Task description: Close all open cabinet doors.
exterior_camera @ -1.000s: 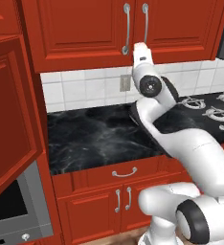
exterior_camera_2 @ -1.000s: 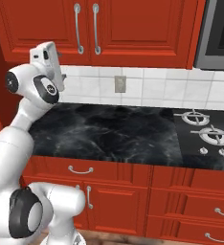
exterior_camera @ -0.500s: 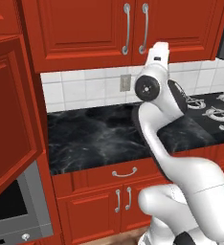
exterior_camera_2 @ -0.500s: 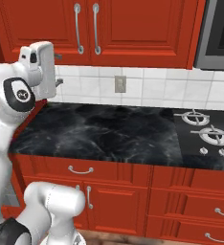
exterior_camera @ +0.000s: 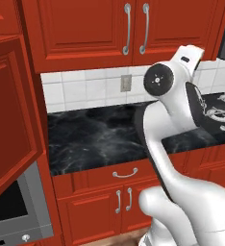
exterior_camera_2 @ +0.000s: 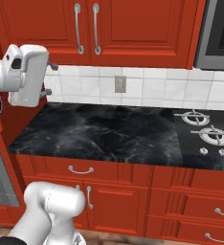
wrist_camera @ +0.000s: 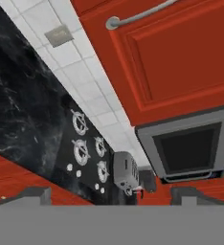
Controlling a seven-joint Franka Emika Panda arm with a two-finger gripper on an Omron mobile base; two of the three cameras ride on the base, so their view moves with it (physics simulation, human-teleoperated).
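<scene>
My gripper point(wrist_camera: 109, 196) hangs wide open, holding nothing. An open cabinet door point(exterior_camera: 11, 120) juts out at nine o'clock, with two shut upper doors point(exterior_camera: 133, 29) at twelve.

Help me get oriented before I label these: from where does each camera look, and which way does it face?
Left base view: behind-left, facing the black counter and open cabinet door; arm rises right.
Right base view: behind-right, facing that counter and the stove; arm at left.
Hand view: on the rolled hand, looking along the wall at stove, toaster; pincer tips open.
Shared: counter, wall outlet.
</scene>
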